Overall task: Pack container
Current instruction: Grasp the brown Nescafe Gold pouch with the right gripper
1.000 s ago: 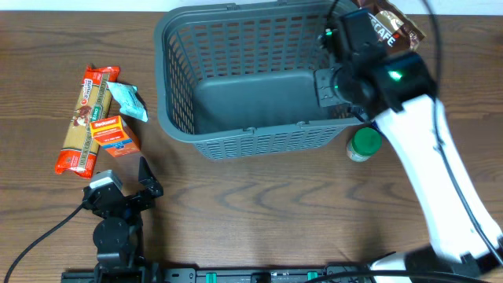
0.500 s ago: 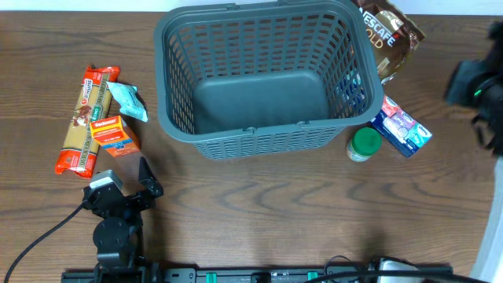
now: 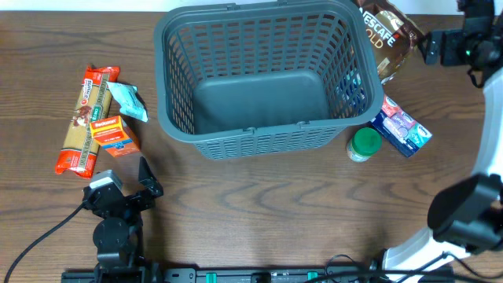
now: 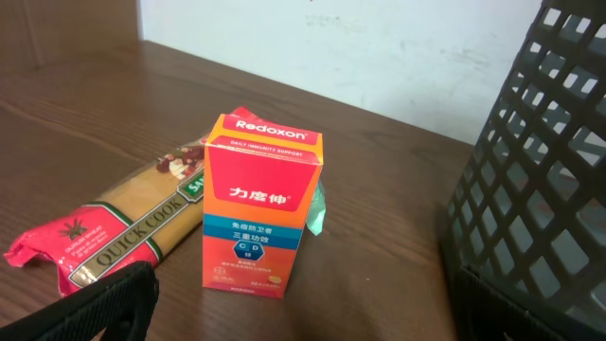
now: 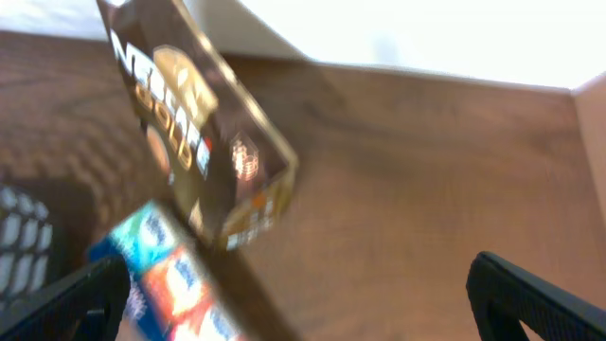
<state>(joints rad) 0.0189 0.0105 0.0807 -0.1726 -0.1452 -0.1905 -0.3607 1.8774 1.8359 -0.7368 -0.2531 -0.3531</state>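
Note:
The container, a dark grey slatted basket (image 3: 255, 134), stands at the back middle of the table with nothing inside; its lattice wall (image 4: 540, 170) fills the right of the left wrist view. My left gripper (image 3: 122, 187) rests open at the front left, one black finger (image 4: 99, 308) showing, facing an orange Redoxon box (image 4: 260, 204). My right gripper (image 3: 437, 47) hovers open at the far right, past the basket, holding nothing. In its blurred wrist view it (image 5: 303, 313) faces a brown Nescafe pouch (image 5: 194, 142) and a blue box (image 5: 166, 275).
On the left lie a long pasta pack (image 3: 82, 122), the orange box (image 3: 114, 135) and a teal packet (image 3: 128, 101). Right of the basket are the Nescafe pouch (image 3: 389, 35), the blue box (image 3: 402, 127) and a green-lidded jar (image 3: 364, 145). The right arm (image 3: 479, 212) runs along the right edge.
The right arm has swung from the basket's right rim out to the far right, and its jaws have opened. The blue box now shows beside the jar. The left arm is still.

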